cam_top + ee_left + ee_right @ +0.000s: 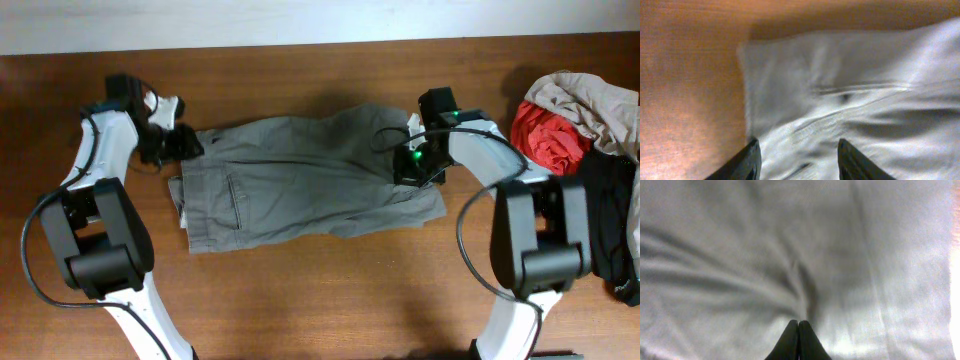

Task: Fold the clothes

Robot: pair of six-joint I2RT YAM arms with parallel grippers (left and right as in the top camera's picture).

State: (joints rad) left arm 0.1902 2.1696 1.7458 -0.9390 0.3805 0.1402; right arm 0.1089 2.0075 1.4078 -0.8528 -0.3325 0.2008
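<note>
Closed right pincer (798, 332), creased grey shorts (740, 255) beneath

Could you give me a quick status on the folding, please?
Left gripper open above edge of cargo shorts. Right gripper shut, tips on the fabric. Shorts folded in half lengthwise. Garment pile aside, nothing blocking.

We are seeing the crumpled black cloth garment (612, 230) cut off beyond the worktop's right edge; both wrist views are coming through blurred.

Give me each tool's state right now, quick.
Left tool: open, fingers apart over the shorts, gripping nothing.
Right tool: shut, seemingly pinching the shorts where the wrinkles converge.
</note>
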